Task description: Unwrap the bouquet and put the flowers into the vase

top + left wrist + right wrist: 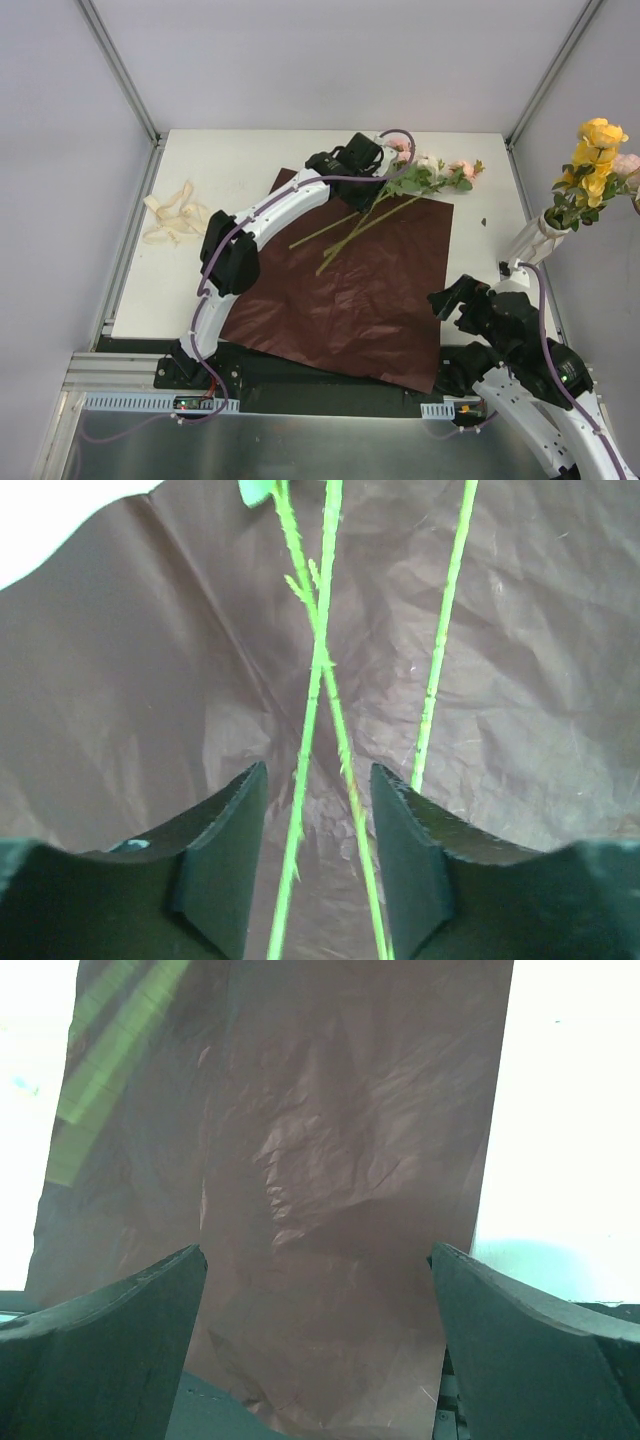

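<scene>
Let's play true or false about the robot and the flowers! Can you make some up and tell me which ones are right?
1. The dark red paper lies spread open on the table. True.
2. The vase is empty. False: yellow flowers already stand in it.
3. The ribbon is tied around the stems. False: it lies loose on the table, left of the paper.
4. The left gripper has two green stems crossing below it. True.
5. The right gripper is holding a flower. False: it is wide open over the paper with nothing in it.
</scene>
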Controlling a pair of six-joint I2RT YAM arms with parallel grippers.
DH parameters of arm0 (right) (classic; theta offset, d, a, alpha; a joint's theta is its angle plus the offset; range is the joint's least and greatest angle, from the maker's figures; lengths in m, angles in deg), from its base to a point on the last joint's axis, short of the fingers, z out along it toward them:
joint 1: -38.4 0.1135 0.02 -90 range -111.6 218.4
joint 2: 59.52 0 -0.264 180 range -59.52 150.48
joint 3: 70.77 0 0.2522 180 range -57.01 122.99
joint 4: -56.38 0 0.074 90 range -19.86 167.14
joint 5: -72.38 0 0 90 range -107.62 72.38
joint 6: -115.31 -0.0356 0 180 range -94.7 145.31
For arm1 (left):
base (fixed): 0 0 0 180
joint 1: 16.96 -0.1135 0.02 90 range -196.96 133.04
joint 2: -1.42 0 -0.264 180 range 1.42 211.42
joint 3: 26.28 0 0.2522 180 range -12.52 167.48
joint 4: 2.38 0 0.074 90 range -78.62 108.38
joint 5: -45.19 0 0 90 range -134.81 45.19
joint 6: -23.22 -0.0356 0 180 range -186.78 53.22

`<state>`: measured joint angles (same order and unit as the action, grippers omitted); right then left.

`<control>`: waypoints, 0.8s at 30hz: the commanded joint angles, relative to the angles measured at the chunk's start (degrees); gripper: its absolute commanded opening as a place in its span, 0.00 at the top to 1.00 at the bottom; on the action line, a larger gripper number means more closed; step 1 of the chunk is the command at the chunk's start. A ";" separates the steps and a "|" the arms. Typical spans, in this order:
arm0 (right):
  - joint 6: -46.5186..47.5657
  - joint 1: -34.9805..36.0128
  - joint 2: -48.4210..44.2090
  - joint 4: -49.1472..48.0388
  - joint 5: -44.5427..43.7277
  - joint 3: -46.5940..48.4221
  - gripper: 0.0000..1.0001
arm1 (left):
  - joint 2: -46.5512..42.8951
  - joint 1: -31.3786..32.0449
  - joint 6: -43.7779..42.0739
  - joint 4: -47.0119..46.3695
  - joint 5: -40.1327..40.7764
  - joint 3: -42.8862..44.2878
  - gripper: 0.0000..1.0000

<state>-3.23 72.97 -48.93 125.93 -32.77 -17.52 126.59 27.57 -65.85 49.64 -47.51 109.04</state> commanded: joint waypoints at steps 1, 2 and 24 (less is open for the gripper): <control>-0.56 -0.11 0.75 -1.12 0.13 -0.02 0.03 | 1.40 -0.32 1.00 2.69 -0.11 -1.23 0.51; -0.47 -0.20 0.75 -1.03 -0.05 0.07 0.03 | 1.31 -0.32 1.09 2.78 -0.46 -1.50 0.51; -0.29 -0.20 0.57 0.11 -1.10 -0.02 0.03 | 13.96 3.54 3.20 1.91 -15.68 3.77 0.65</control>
<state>-3.21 72.97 -48.93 126.10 -33.23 -17.52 138.89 29.62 -62.75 51.17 -63.88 109.67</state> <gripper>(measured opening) 0.968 0.362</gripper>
